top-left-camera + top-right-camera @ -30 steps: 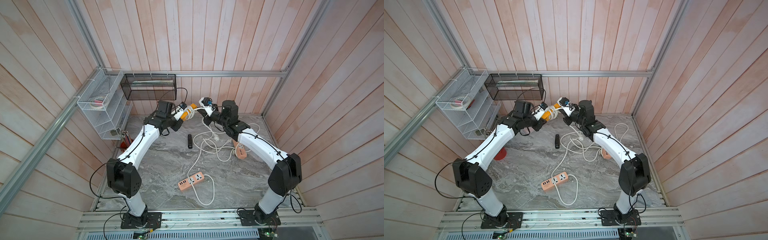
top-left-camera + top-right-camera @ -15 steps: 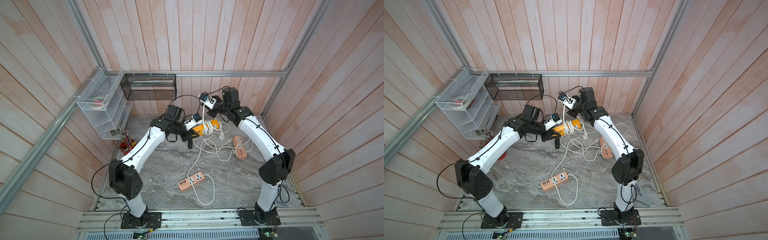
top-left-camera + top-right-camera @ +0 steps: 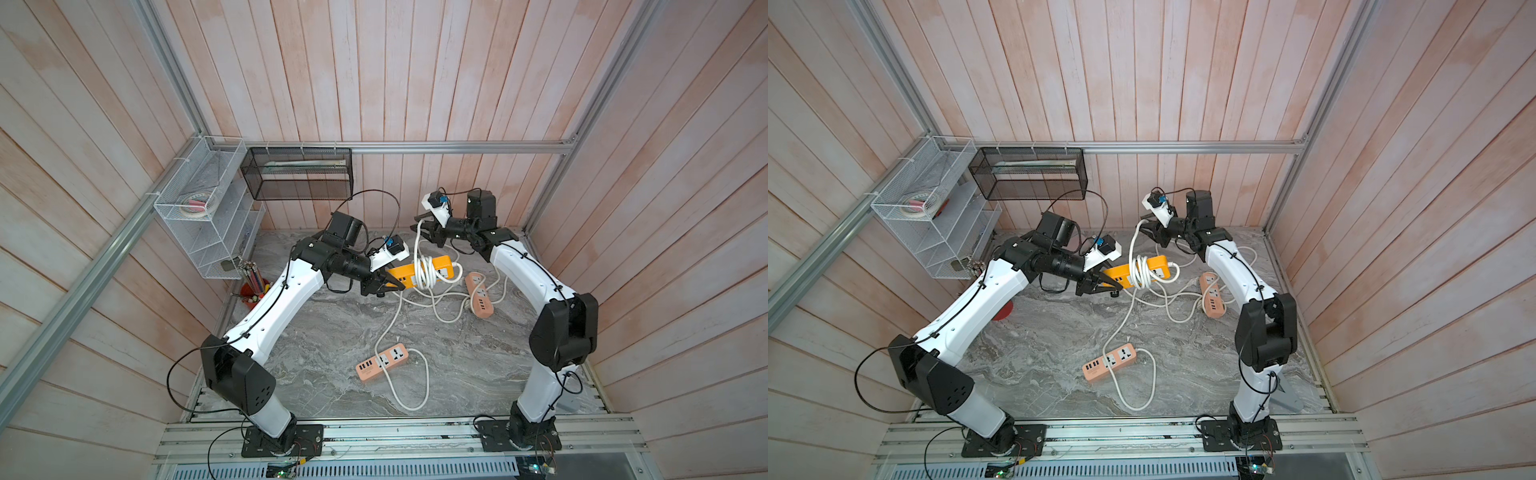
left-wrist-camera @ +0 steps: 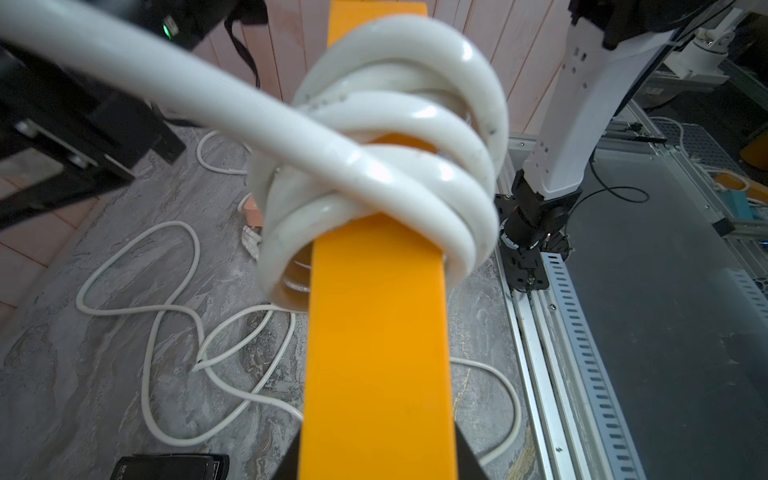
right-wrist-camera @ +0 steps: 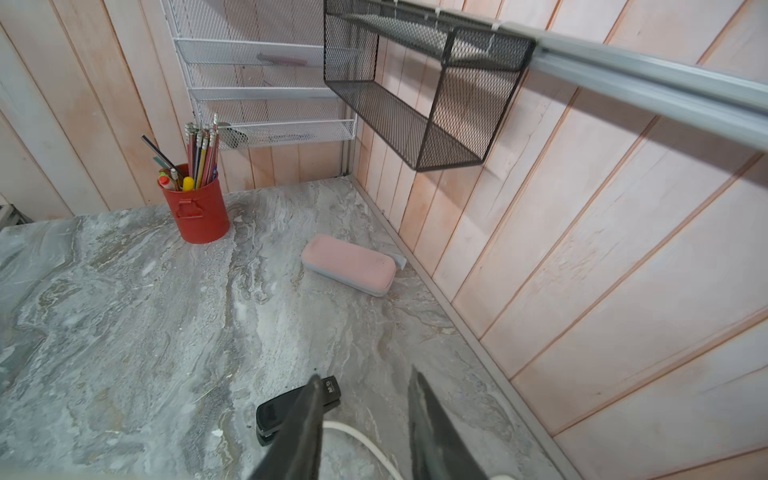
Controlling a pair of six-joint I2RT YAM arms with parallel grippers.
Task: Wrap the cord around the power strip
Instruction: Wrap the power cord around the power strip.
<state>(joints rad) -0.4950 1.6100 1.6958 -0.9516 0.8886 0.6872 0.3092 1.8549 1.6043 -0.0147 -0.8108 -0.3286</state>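
Left gripper (image 3: 392, 279) grips the yellow power strip (image 3: 444, 262) (cord (image 3: 424, 272) coiled round its middle); right gripper's (image 3: 420, 229) jaws stand apart, cord between.

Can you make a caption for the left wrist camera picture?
White cord coiled around the orange power strip, held above the grey table.

Both top views are bright and evenly lit from above, with only faint, soft shadows on the table (image 3: 332, 332). The wall boards (image 3: 374, 62) splay outward toward the edges. In the left wrist view the cord (image 4: 386, 124) is close and blurred, with small glare spots, and the power strip (image 4: 374, 332) looks soft. In the right wrist view the right claw (image 5: 365, 374) is a dark blur and the rail (image 5: 665, 91) is smeared, but the pencil pot (image 5: 195, 208) is sharp.
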